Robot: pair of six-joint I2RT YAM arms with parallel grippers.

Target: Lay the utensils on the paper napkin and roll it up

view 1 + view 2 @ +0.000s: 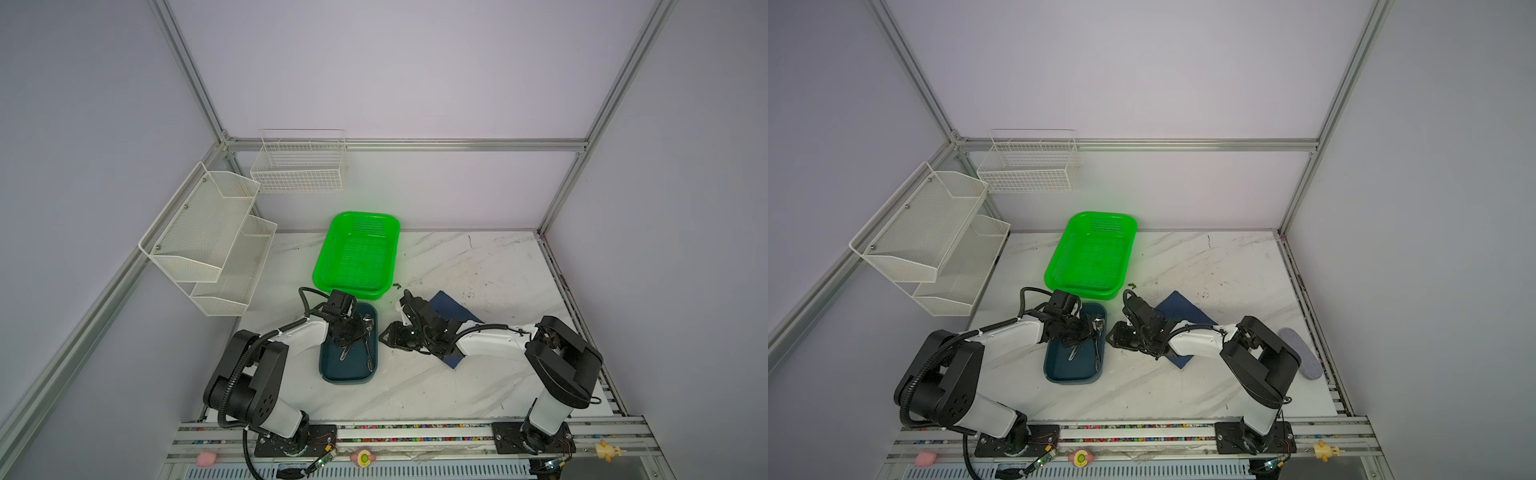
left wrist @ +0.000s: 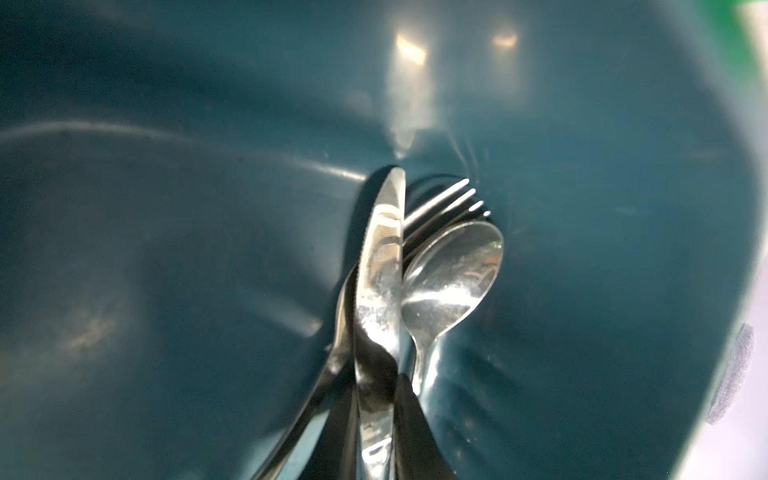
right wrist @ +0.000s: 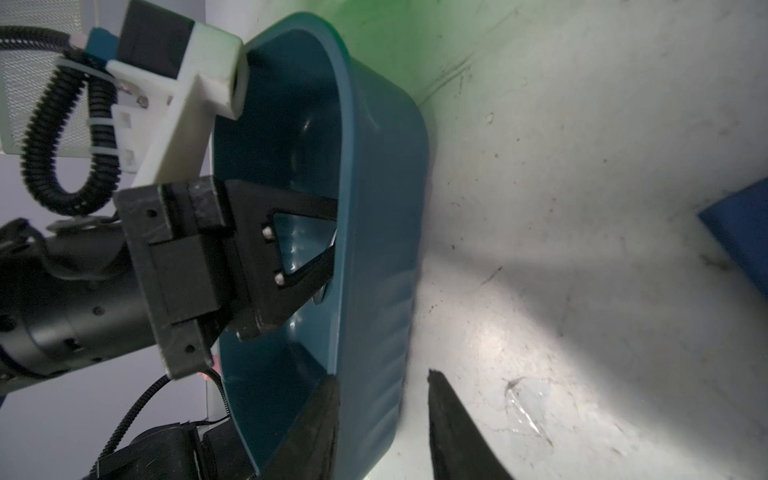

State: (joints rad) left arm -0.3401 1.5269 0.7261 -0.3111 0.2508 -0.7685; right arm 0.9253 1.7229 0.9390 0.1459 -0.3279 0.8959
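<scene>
The step in hand is the pick-up: the utensils, knife (image 2: 380, 291), fork (image 2: 440, 203) and spoon (image 2: 453, 270), lie bunched inside the teal tray (image 1: 328, 374), none yet on the paper napkin (image 1: 451, 309). In the left wrist view only the knife clearly runs in between dark fingers, so the left claw (image 1: 351, 334) looks to be closing on it, the knife tip apparently resting on the tray floor. The right claw (image 3: 382, 399) stands part open just outside the tray's 3 o'clock wall, neither finger inside. The napkin lies flat on the tabletop (image 1: 478, 266) at 3 o'clock of the tray, partly under the right arm, with a green basket (image 1: 357, 253) at the tray's 12 o'clock. Next, I judge, the bundle must rise clear of the rim and travel toward 3 o'clock; the right arm must first leave the napkin, and the splayed handles call for a firm grip
</scene>
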